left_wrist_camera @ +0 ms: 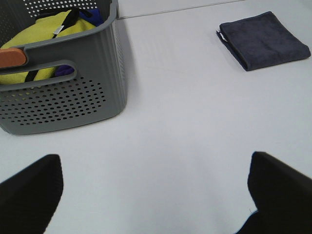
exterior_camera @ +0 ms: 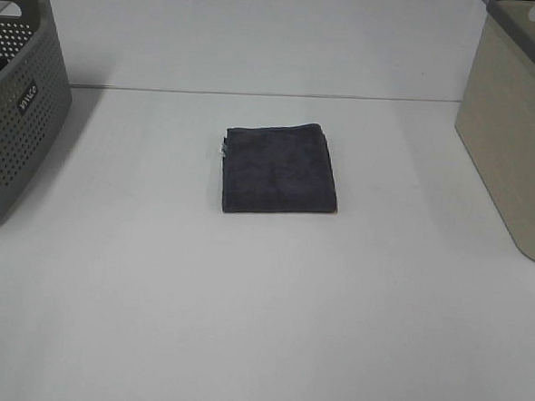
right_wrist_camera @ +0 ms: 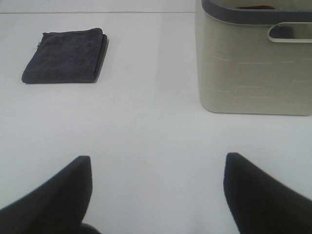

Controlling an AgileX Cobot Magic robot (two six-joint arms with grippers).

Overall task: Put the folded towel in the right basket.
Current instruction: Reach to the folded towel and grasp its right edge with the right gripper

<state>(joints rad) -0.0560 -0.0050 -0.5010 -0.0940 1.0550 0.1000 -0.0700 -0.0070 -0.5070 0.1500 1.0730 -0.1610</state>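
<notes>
A dark grey folded towel (exterior_camera: 279, 169) lies flat in the middle of the white table. It also shows in the left wrist view (left_wrist_camera: 263, 40) and the right wrist view (right_wrist_camera: 65, 55). The right basket (exterior_camera: 522, 125) is beige with a grey rim and stands at the table's right edge; it shows in the right wrist view (right_wrist_camera: 253, 63) too. Neither gripper shows in the high view. My left gripper (left_wrist_camera: 156, 195) is open and empty, far from the towel. My right gripper (right_wrist_camera: 156, 195) is open and empty, short of both towel and basket.
A grey perforated basket (exterior_camera: 14, 103) stands at the left edge. In the left wrist view it (left_wrist_camera: 63, 92) holds yellow and dark cloths (left_wrist_camera: 48, 29). The table's far edge meets a white wall behind the towel.
</notes>
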